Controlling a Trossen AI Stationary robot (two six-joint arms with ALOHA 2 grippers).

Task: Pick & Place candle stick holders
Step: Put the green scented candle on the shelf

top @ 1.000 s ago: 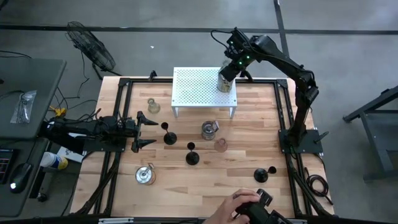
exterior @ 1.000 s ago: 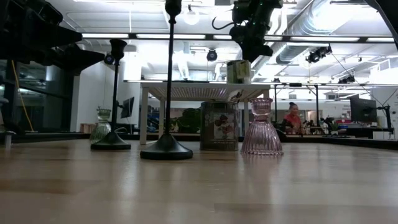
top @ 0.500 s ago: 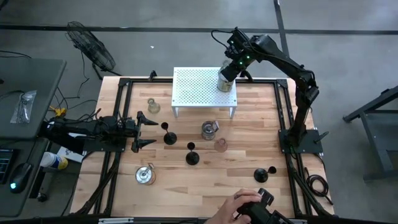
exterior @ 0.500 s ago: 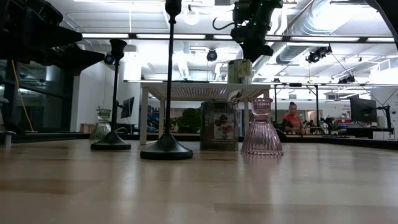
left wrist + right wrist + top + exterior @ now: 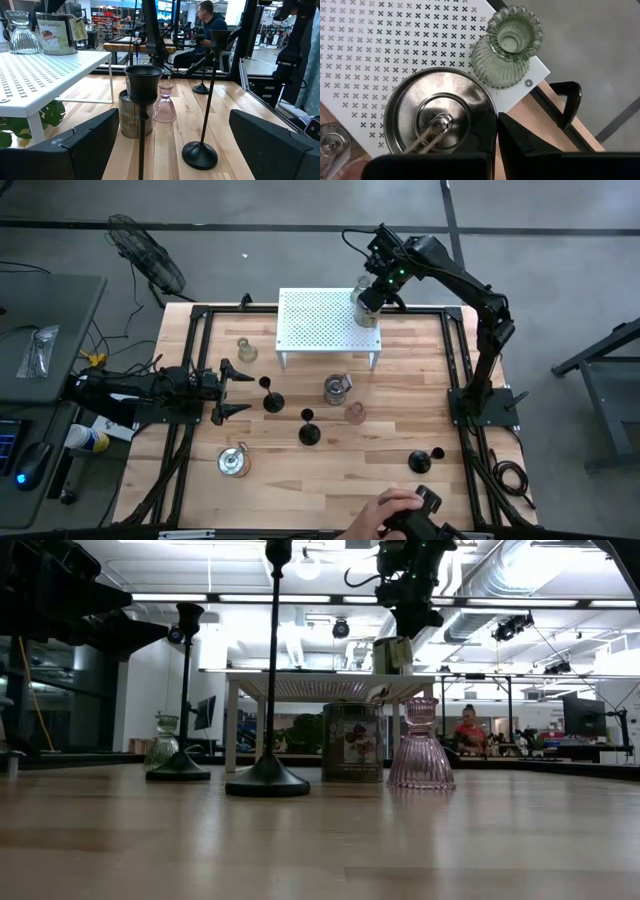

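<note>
Fingers of the right gripper [image 5: 496,131] are pinched together on the rim of a silvery tin holder [image 5: 440,120], which sits at the far right corner of the white perforated rack [image 5: 318,323] beside a ribbed clear-glass holder [image 5: 507,46]. The left gripper [image 5: 232,390] waits at the table's left side, fingers spread wide and holding nothing (a black stemmed holder [image 5: 271,397] stands just beside it). Down on the wooden table [image 5: 330,475] stand another tin [image 5: 337,388] and a pinkish holder [image 5: 355,413], near each other.
</note>
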